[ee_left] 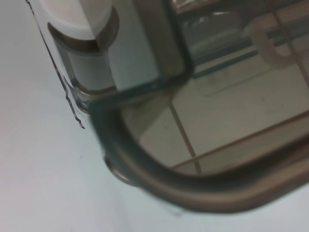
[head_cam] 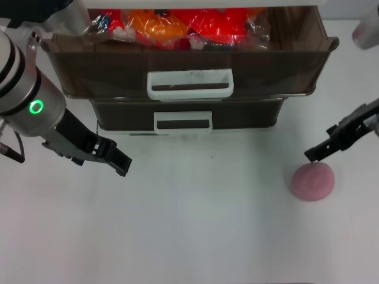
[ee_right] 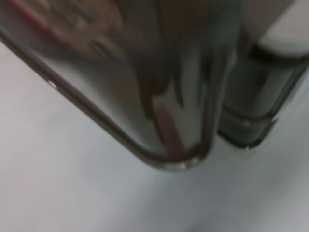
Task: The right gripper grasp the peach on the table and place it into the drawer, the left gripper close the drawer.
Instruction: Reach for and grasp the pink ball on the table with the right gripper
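Note:
The pale-pink peach (head_cam: 312, 180) lies on the white table (head_cam: 201, 225) at the right. My right gripper (head_cam: 315, 153) hovers just above and behind it, not holding it. The wide brown drawer (head_cam: 106, 71) with the long white loop handle (head_cam: 189, 84) stands pulled out at the back, with red and orange packets (head_cam: 195, 26) inside. My left gripper (head_cam: 121, 163), on the arm with the green ring light (head_cam: 37, 107), hangs over the table in front of the drawer's left end. A rounded brown drawer corner (ee_left: 145, 169) fills the left wrist view, and the right wrist view shows a drawer corner (ee_right: 159, 145) too.
Below the open drawer sits a shallower brown drawer (head_cam: 118, 112) with a shorter white handle (head_cam: 182, 121), pushed in. A white cabinet post (ee_left: 79, 29) shows beside the drawers.

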